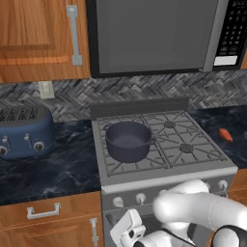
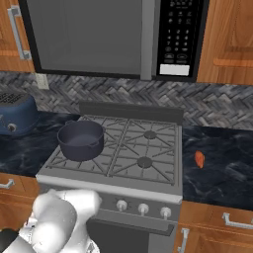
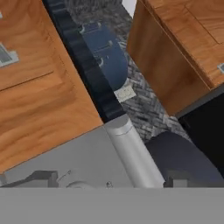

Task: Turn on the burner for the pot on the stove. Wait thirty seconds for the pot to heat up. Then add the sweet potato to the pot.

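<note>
Gripper (image 1: 126, 232) is hanging low in front of the stove (image 1: 164, 174), below the row of silver knobs (image 1: 140, 198) on the front panel; in the hand view its dark fingertips (image 3: 41, 178) are barely rising at the bottom edge, and whether they are apart or together I cannot tell. Judging by this, the knob-turning step is only beginning. Just beyond the panel, the pot (image 1: 128, 140) is sitting on the front-left burner, so the hand should be rising toward the leftmost knobs, and confirming which one feeds that burner before twisting. Squaring the fingers on the knob's rim and turning steadily would be helping avoid a slip. Farther right, the sweet potato (image 1: 225, 134) is lying on the dark counter (image 1: 58, 166), well apart from the pot. At the far left a blue toaster (image 1: 25, 131) is standing against the backsplash.
</note>
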### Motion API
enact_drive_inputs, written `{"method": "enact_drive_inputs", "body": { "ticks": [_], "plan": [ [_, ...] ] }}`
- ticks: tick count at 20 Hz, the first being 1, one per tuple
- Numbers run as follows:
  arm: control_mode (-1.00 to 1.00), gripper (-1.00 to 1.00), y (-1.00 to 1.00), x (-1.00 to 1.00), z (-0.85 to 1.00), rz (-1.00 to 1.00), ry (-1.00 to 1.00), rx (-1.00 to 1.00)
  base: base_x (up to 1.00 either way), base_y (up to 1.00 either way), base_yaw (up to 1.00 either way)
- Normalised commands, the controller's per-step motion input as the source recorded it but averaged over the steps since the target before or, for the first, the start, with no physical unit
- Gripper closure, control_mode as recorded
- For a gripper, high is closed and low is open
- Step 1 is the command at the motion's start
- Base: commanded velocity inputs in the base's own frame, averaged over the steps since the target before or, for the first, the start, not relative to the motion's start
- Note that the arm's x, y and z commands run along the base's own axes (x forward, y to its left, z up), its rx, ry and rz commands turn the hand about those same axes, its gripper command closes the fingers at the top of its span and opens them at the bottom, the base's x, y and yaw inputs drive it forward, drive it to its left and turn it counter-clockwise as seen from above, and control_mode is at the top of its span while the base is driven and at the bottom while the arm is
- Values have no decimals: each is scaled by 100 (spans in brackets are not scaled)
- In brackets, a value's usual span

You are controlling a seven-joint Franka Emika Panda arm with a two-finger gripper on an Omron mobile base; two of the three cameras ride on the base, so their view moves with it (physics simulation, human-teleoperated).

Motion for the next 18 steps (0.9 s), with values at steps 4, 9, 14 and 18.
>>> {"method": "enact_drive_inputs", "body": {
  "ticks": [4,9,14,18],
  "plan": [
    [-100,-100,-3,-100,100,13,-9,-12,0,0,0],
    [-100,-100,0,-74,100,12,-1,-8,0,0,0],
    [-100,-100,32,-37,100,12,5,-1,0,0,0],
    [-100,-100,11,-15,100,7,1,0,0,0,0]
  ]
}}
